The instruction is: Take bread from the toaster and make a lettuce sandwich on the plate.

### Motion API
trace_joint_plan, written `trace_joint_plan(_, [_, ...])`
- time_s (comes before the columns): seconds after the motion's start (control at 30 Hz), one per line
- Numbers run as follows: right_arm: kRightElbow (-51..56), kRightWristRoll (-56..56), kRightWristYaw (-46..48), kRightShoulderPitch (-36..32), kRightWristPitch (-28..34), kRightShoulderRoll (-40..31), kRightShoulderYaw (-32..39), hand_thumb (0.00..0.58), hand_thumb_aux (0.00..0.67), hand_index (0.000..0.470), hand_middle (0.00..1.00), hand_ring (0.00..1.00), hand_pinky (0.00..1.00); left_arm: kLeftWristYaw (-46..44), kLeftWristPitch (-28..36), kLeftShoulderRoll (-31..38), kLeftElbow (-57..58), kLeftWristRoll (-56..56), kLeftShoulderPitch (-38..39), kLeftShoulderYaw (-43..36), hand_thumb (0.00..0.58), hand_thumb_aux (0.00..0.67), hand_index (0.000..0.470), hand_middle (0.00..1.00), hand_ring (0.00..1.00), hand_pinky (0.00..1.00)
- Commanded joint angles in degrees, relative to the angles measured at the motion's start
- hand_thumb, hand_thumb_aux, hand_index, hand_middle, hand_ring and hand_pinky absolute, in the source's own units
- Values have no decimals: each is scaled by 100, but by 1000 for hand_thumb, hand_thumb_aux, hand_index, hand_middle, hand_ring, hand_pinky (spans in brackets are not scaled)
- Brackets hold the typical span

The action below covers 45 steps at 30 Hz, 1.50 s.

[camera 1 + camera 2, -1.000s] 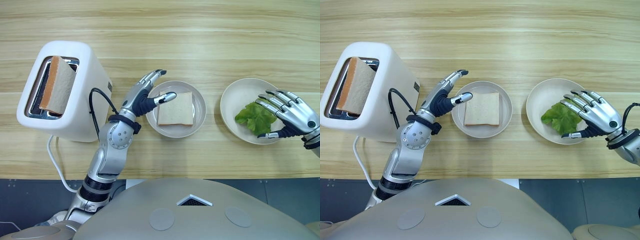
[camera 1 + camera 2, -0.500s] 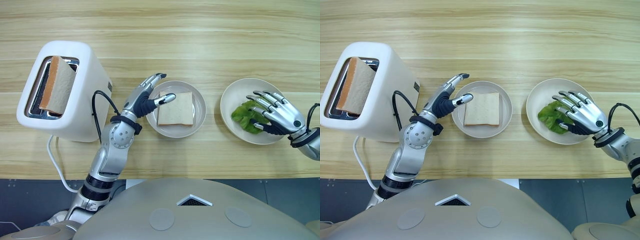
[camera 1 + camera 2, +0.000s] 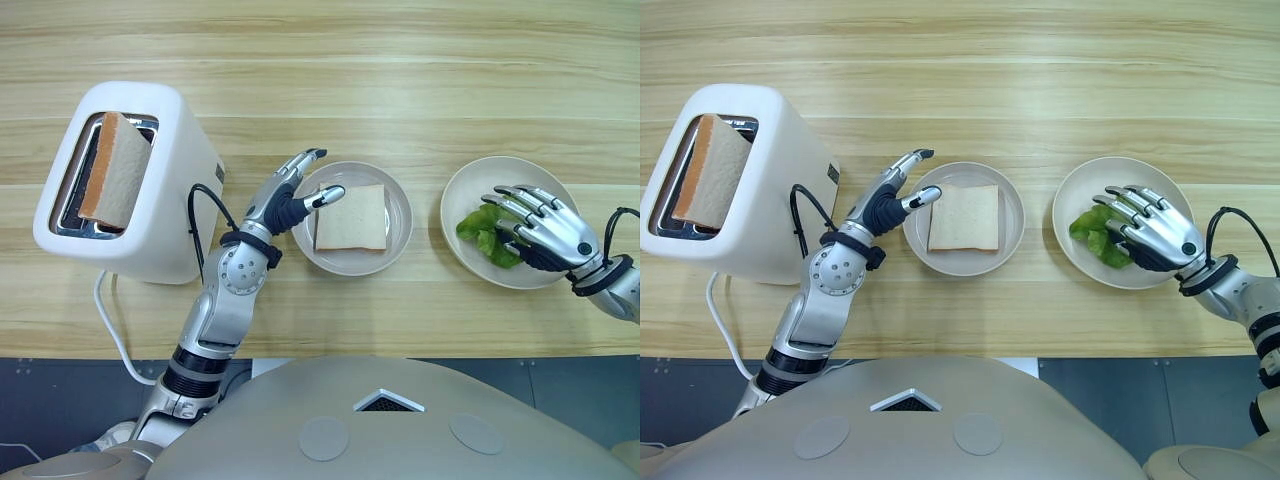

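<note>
Since a second ago, when your right hand (image 3: 545,225) hovered spread over the right side of the dish (image 3: 470,180), it has come in toward the lettuce (image 3: 478,228) and its fingers have curled down onto the leaf. The lettuce has bunched up and slid toward the dish's left side, and it lies there under the fingertips, not yet lifted. That looks like the grasp closing, so the carry to the plate (image 3: 400,215) should be next.

Your left hand (image 3: 290,195) has barely shifted. It rests just beside the plate's left rim, fingers spread and holding nothing, its thumb over the edge. One bread slice (image 3: 352,216) lies flat in the plate, ready for the leaf. A second slice (image 3: 115,170) stands in the toaster (image 3: 185,170), at the left of the worktop (image 3: 400,80).
</note>
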Motion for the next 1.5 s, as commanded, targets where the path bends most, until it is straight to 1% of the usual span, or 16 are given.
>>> trace_joint_plan(0.03, [-306,296,-14,-23,47,-439,-453,580,670,470,98,98,98,24,-18,-3,79,-55,-38,35,0,0,0,0,0,0])
trace_joint_plan(0.17, [-675,478,53,172,74,-696,-809,580,670,470,98,98,98,37,-20,2,69,-69,-15,47,0,0,0,0,0,0])
trace_joint_plan(0.3, [-867,519,275,361,1,-646,-832,580,670,470,102,102,102,37,-24,5,58,-77,6,52,0,0,0,0,0,0])
trace_joint_plan(0.33, [-813,478,358,387,-25,-578,-754,579,644,452,102,102,102,34,-27,12,69,-78,0,56,0,0,0,0,0,0])
trace_joint_plan(0.37, [-748,447,420,409,-56,-512,-688,496,415,291,106,106,106,31,-21,12,67,-74,-1,54,0,0,0,0,0,0])
trace_joint_plan(0.4, [-726,355,453,437,-43,-461,-608,175,110,77,102,102,102,29,-18,11,69,-71,0,48,0,0,0,0,0,0])
trace_joint_plan(0.43, [-683,325,478,452,-59,-412,-557,0,0,0,94,94,94,30,-20,8,76,-67,2,38,0,0,0,0,0,0])
trace_joint_plan(0.63, [-630,103,574,308,-237,-252,-315,0,0,0,78,78,78,68,-12,-21,73,-56,58,14,0,0,0,0,0,0])
trace_joint_plan(0.73, [-562,-24,570,224,-277,-198,-208,31,18,13,82,82,82,70,-5,-44,56,-45,69,-19,0,0,0,0,0,0])
trace_joint_plan(0.77, [-511,-50,568,173,-297,-167,-180,241,158,111,78,78,78,71,-2,-51,46,-42,79,-28,0,0,0,0,0,0])
trace_joint_plan(0.8, [-458,-77,565,115,-311,-134,-148,368,265,186,78,78,78,71,1,-54,41,-39,87,-34,0,0,0,0,0,0])
trace_joint_plan(0.83, [-408,-94,566,56,-322,-103,-121,466,373,262,75,75,75,71,8,-58,30,-31,95,-43,0,0,0,0,0,0])
trace_joint_plan(0.9, [-314,-107,552,-17,-325,-58,-73,559,544,382,75,75,75,68,7,-63,18,-17,99,-62,0,0,0,0,0,0])
trace_joint_plan(0.97, [-227,-107,509,-53,-316,-30,-33,580,670,470,78,78,78,67,2,-65,23,-12,90,-84,0,0,0,0,0,0])
trace_joint_plan(1.37, [-227,16,399,-115,-399,-45,-23,580,670,470,78,78,78,98,-18,-44,109,-59,103,-59,0,0,0,0,0,0])
trace_joint_plan(1.5, [-806,223,516,272,-515,-171,-147,580,670,470,78,78,78,82,-46,-15,198,-96,71,-62,0,0,0,0,0,0])
